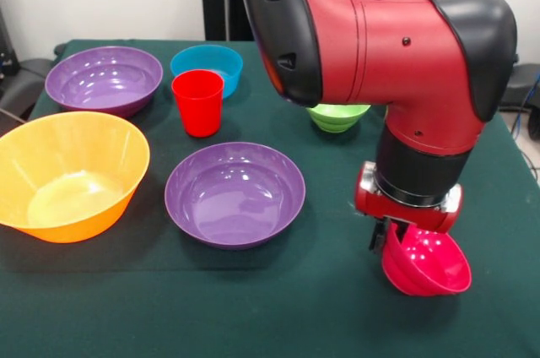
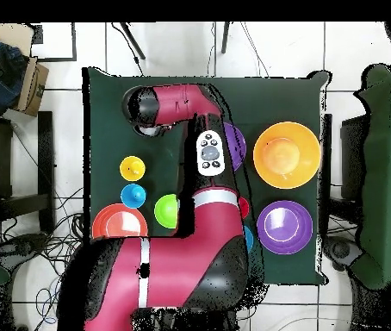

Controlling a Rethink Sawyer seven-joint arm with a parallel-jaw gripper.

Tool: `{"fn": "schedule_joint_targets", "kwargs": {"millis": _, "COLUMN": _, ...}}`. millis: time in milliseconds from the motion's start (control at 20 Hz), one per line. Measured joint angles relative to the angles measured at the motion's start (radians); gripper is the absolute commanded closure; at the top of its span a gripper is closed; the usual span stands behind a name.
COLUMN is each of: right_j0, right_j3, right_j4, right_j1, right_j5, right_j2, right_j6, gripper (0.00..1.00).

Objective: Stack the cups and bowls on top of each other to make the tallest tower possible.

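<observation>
My gripper [image 1: 390, 240] is shut on the rim of a magenta-pink bowl [image 1: 429, 267], which hangs tilted low over the green cloth at the front right. To the left sit a purple bowl [image 1: 234, 193] and the large yellow-orange bowl [image 1: 72, 176]. Behind them are a second purple bowl [image 1: 104, 79], a blue bowl [image 1: 207, 64] and an upright red cup [image 1: 197, 102]. A green bowl [image 1: 337, 116] peeks out behind the arm. From overhead, a yellow cup [image 2: 132, 167], a light blue cup [image 2: 132, 196], the green bowl [image 2: 166, 210] and a red bowl [image 2: 119, 224] stand together; the arm hides the gripper.
The red arm [image 2: 182, 259] spans the middle of the table [image 2: 302, 95] in the overhead view and covers part of one purple bowl [image 2: 234, 145]. A cardboard box [image 2: 28, 86] and cables lie on the floor beside the table.
</observation>
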Motion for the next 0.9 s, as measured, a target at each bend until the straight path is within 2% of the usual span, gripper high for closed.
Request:
{"fn": "schedule_joint_targets", "kwargs": {"millis": 600, "right_j0": -0.014, "right_j3": -0.031, "right_j4": 0.002, "right_j1": 0.011, "right_j5": 0.028, "right_j2": 0.007, "right_j6": 0.0, "gripper": 1.0}}
{"fn": "schedule_joint_targets", "kwargs": {"millis": 900, "right_j0": -0.014, "right_j3": -0.066, "right_j4": 0.002, "right_j1": 0.022, "right_j5": 0.082, "right_j2": 0.019, "right_j6": 0.0, "gripper": 1.0}}
